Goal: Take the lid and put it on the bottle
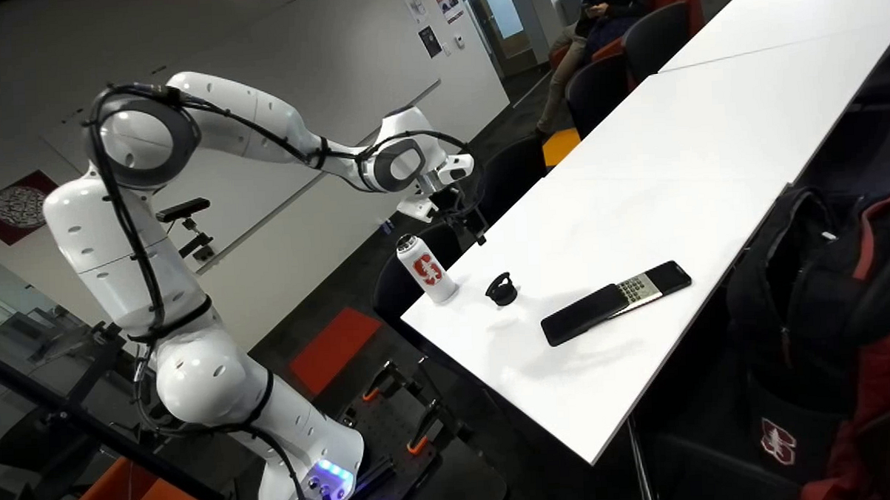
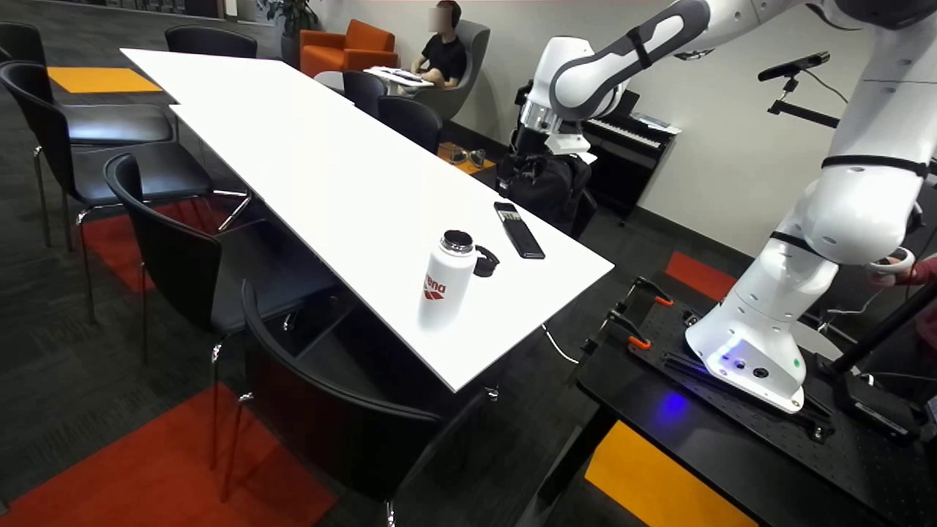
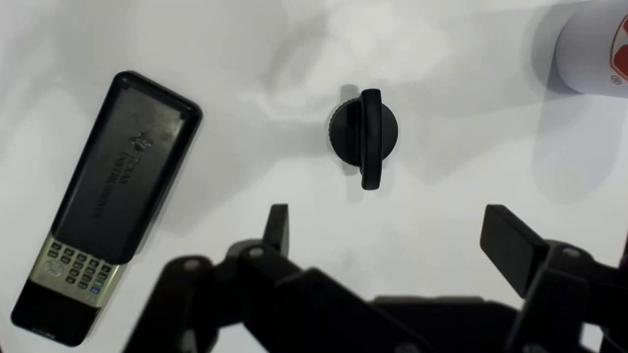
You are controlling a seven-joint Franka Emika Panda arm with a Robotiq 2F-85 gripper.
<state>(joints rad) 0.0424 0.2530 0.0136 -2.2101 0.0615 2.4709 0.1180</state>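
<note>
The wrist view's edge cuts off most of the bottle (image 3: 592,53).

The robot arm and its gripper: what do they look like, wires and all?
The Franka Panda arm is glossy white and rounded, with dark grey rings at some joints. Black cables run along its outside, held by black straps. Blue lights glow low on the arm. The Robotiq gripper is mostly black, with two angular, jointed fingers ending in flat, blocky pads.
</note>
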